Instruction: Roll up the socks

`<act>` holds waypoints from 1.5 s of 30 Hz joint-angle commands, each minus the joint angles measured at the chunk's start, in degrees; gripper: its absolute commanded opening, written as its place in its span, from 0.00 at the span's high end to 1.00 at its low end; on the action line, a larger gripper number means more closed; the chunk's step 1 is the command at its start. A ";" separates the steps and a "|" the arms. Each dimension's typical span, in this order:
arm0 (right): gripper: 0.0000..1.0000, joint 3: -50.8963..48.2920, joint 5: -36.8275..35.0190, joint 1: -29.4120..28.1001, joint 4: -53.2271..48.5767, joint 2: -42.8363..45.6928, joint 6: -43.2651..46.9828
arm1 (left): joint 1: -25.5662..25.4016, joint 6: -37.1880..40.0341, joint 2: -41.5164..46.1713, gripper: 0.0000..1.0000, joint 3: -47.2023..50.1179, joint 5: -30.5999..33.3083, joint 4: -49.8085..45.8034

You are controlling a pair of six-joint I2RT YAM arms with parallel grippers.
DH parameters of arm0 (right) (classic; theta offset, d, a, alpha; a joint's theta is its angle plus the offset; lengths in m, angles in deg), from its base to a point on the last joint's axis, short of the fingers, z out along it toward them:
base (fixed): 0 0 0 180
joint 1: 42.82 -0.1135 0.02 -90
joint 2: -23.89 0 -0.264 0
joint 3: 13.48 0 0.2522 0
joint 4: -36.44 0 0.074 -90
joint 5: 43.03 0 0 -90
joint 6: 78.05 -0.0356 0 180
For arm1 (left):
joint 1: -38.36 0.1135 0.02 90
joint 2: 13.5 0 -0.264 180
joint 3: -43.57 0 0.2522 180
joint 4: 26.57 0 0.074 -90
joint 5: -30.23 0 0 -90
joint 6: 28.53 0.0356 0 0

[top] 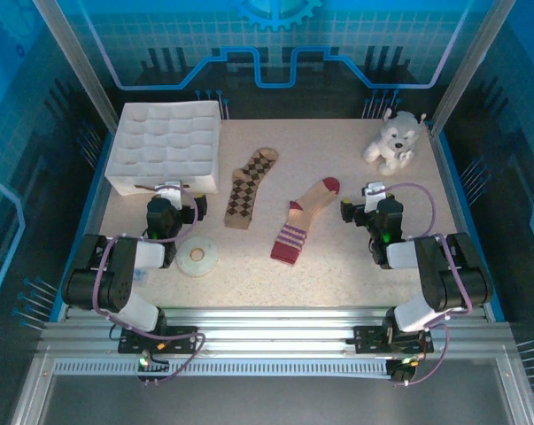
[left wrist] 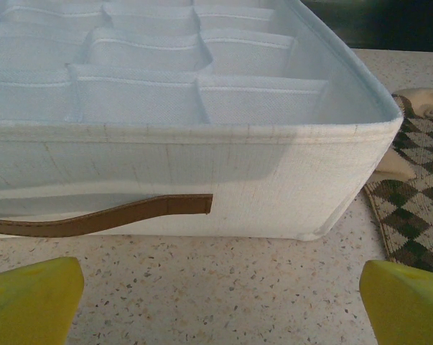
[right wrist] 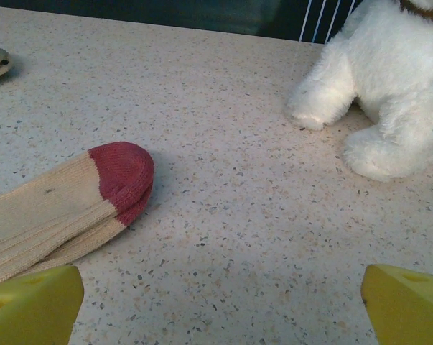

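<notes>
Two socks lie flat mid-table. The brown-and-tan argyle sock (top: 251,188) (left wrist: 410,201) is on the left, just right of the white organizer. To its right lies the tan sock (top: 304,232) (right wrist: 44,212) with a dark red toe and striped cuff. My left gripper (top: 170,190) (left wrist: 220,302) stands open over bare table, facing the organizer's near wall, with the argyle sock at its right. My right gripper (top: 362,202) (right wrist: 220,302) is open too, low over the table. The tan sock's red toe lies ahead-left of it. Nothing is between either pair of yellow fingers (right wrist: 29,302).
A white fabric organizer (top: 169,146) (left wrist: 202,165) with several compartments and a brown strap sits at the back left. A grey-white plush dog (top: 393,142) (right wrist: 388,79) sits at the back right. A pale tape roll (top: 197,256) lies near the left arm.
</notes>
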 commanded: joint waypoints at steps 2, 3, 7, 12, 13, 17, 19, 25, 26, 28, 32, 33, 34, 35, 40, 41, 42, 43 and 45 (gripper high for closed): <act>0.00 1.12 -2.10 0.25 -0.22 1.29 -0.25 | 0.66 0.29 0.09 0.00 -0.17 -1.07 -0.24; 0.00 1.46 -1.99 0.25 -1.54 2.38 -0.25 | 0.53 0.53 1.05 0.01 -0.28 -1.39 -1.00; 0.00 6.84 -1.98 -0.10 -15.58 8.25 0.21 | -0.56 0.06 9.62 0.01 -4.09 1.63 -15.54; 0.09 21.31 -5.48 -1.99 -44.83 8.69 -9.55 | -2.47 -2.97 17.81 0.01 -9.52 -0.42 -30.95; 0.14 25.09 -4.88 -2.80 -50.99 7.54 -12.49 | -3.56 -3.34 18.30 0.05 -10.51 -2.75 -33.14; 0.28 37.05 -2.44 -7.65 -65.14 -0.71 -17.21 | -12.33 -3.83 16.36 0.18 -14.77 -8.49 -40.62; 0.36 42.13 -0.87 -9.42 -70.20 -5.70 -18.59 | -18.19 -3.66 14.54 0.20 -15.94 -8.71 -41.73; 0.61 49.94 1.21 -12.72 -76.60 -16.85 -22.05 | -33.68 -2.10 6.01 0.36 -21.36 -6.33 -45.99; 0.63 50.23 0.77 -13.03 -76.89 -18.02 -22.38 | -35.16 -2.16 4.46 0.39 -22.15 -6.44 -46.37; 0.65 51.06 0.84 -13.23 -77.31 -20.16 -22.71 | -37.79 -2.32 2.03 0.44 -23.33 -6.63 -46.91; 0.71 55.05 2.12 -13.50 -78.26 -25.77 -22.02 | -41.48 -2.91 -0.45 0.45 -23.43 -5.52 -45.73; 0.71 56.04 2.23 -13.60 -78.36 -26.94 -21.80 | -42.02 -2.83 -0.61 0.45 -23.26 -5.22 -45.43; 0.72 57.06 2.24 -13.74 -78.25 -28.10 -21.42 | -42.70 -2.70 -0.66 0.45 -23.07 -4.90 -45.19; 0.72 58.08 2.67 -13.93 -78.03 -29.34 -21.07 | -43.19 -2.62 -0.64 0.45 -22.83 -4.68 -45.11; 0.73 63.81 5.45 -15.38 -76.90 -34.52 -18.66 | -43.36 -2.07 1.35 0.44 -20.75 -3.18 -45.12; 0.73 65.50 5.58 -15.84 -77.29 -35.59 -17.92 | -43.36 -1.51 2.13 0.45 -20.07 -2.96 -44.77; 0.73 67.09 5.65 -16.11 -77.89 -36.35 -17.24 | -43.29 -0.74 2.78 0.45 -19.42 -2.70 -44.43; 0.73 68.79 5.61 -16.41 -78.64 -36.89 -16.59 | -43.33 0.07 3.62 0.45 -18.77 -2.43 -44.19; 0.71 70.69 5.74 -16.80 -79.49 -36.47 -15.61 | -43.29 3.25 5.02 0.49 -17.54 -2.31 -43.71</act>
